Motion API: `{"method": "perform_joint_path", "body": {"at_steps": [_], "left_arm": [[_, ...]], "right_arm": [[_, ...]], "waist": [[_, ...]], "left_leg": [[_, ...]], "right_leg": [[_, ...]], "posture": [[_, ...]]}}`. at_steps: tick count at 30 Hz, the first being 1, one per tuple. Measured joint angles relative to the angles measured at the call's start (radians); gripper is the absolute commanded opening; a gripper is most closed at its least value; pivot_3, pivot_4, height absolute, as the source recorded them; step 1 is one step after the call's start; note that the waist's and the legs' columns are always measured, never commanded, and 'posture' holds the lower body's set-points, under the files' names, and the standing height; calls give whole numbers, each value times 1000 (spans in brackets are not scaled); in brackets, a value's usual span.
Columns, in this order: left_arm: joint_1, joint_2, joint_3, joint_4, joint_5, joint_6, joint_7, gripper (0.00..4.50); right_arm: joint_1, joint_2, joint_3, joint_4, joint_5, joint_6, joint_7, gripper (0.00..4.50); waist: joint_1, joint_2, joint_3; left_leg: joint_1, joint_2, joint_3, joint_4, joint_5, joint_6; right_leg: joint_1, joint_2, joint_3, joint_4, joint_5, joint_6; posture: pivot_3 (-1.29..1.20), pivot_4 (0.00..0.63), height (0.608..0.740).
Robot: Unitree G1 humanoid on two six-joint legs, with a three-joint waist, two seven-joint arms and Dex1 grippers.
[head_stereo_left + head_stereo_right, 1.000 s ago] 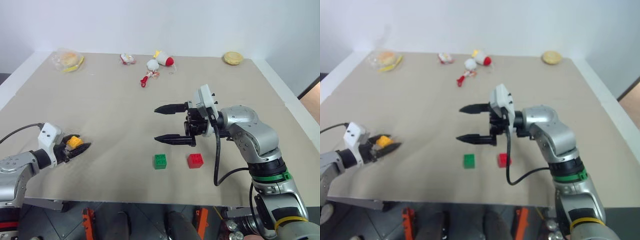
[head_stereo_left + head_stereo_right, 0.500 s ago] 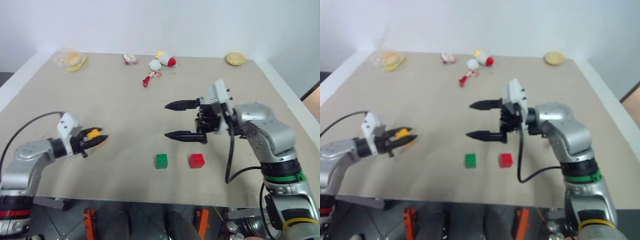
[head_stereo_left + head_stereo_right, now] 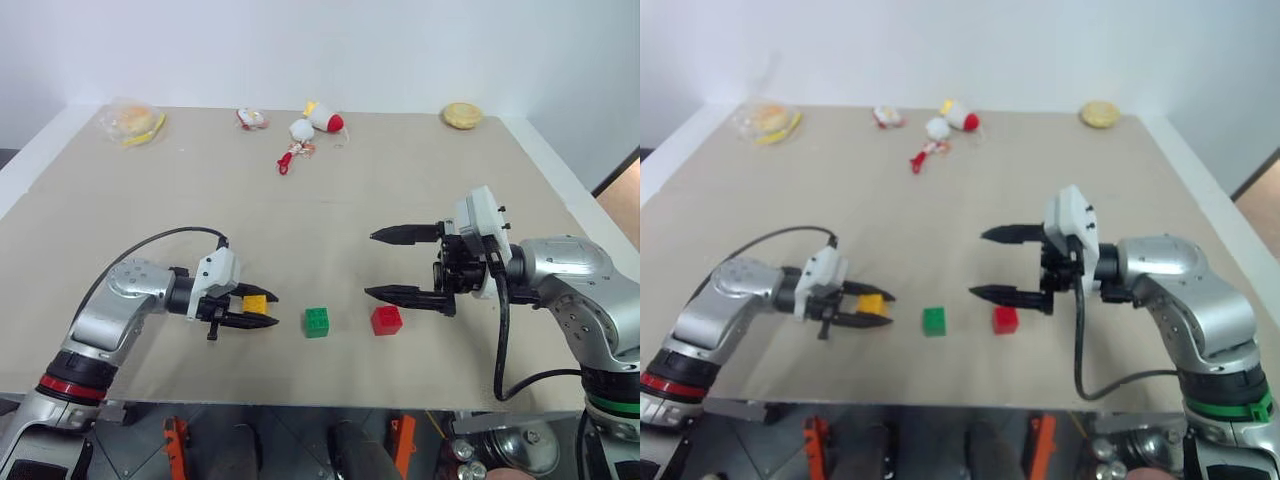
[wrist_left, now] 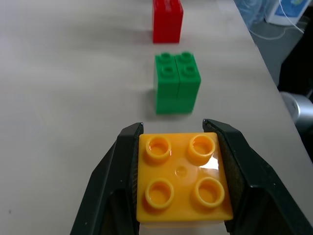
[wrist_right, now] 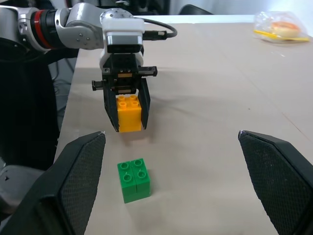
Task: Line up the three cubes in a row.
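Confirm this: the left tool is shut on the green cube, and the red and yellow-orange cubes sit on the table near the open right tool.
Wrong on colour. The left wrist view shows the left tool shut on the yellow-orange cube; the green cube and red cube sit on the table near the open right tool.

Left pincer (image 3: 262, 309) carried yellow-orange cube (image 3: 255, 303) rightward, near green cube (image 3: 317, 322) — right pincer (image 3: 400, 264) withdrew rightward.

Bare table (image 3: 200, 220) surrounds green cube (image 3: 317, 321), red cube (image 3: 386, 320).

held cube (image 3: 255, 303) left of two cubes (image 3: 317, 322)
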Motion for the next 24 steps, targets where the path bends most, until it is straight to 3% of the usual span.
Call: {"method": "perform_joint_path", "body": {"at_steps": [8, 20, 21, 24], "left_arm": [[-2, -33, -15, 118, 33, -87, -34, 1394], [3, -48, -20, 133, 43, -135, -58, 1394], [4, -48, -20, 133, 43, -135, -60, 2412], [19, -47, -24, 133, 52, -136, -71, 3352]], "right_arm": [[31, -17, -32, -59, 36, 33, -58, 4500], [31, -19, -32, -62, 46, 33, -61, 4500], [30, -19, -32, -62, 46, 33, -61, 4500], [29, -19, -32, -60, 46, 33, -60, 4500]], "waist": [[1, 0, 0], [1, 0, 0], [1, 0, 0], [0, 0, 0]], "left_leg": [[-1, 0, 0, 1, 0, 0], [0, 0, 0, 1, 0, 0], [0, 0, 0, 1, 0, 0], [0, 0, 0, 1, 0, 0]], "right_leg": [[0, 0, 0, 0, 0, 0], [0, 0, 0, 0, 0, 0], [0, 0, 0, 0, 0, 0], [0, 0, 0, 0, 0, 0]], "posture": [[0, 150, 737], [0, 150, 737], [0, 150, 737], [0, 150, 737]]}}
